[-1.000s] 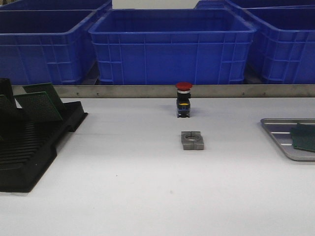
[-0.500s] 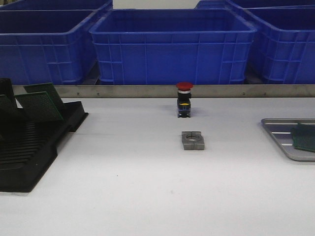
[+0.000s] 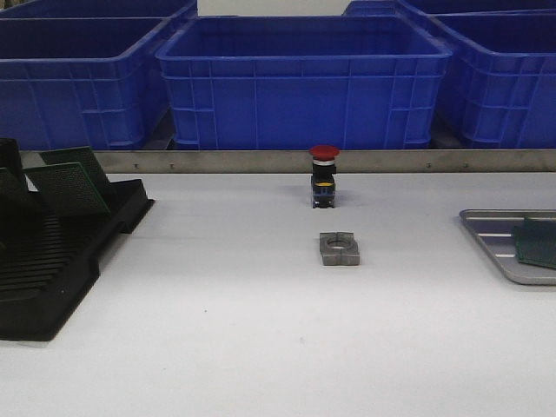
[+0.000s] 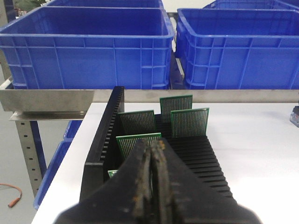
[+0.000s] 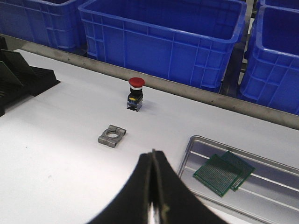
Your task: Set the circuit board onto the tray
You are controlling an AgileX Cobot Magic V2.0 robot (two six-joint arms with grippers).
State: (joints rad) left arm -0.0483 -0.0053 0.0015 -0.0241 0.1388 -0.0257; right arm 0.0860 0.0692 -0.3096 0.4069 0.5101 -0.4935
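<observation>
Several green circuit boards stand upright in a black slotted rack; the rack also shows at the left of the front view. The silver tray lies at the right table edge with two green boards flat in it; the tray rim shows in the right wrist view. My left gripper is shut and empty, above the near end of the rack. My right gripper is shut and empty, above bare table beside the tray. Neither gripper shows in the front view.
A red-capped push button stands mid-table, with a grey metal clamp block in front of it. Large blue bins line a metal rail behind the table. The table's left edge drops off beside the rack.
</observation>
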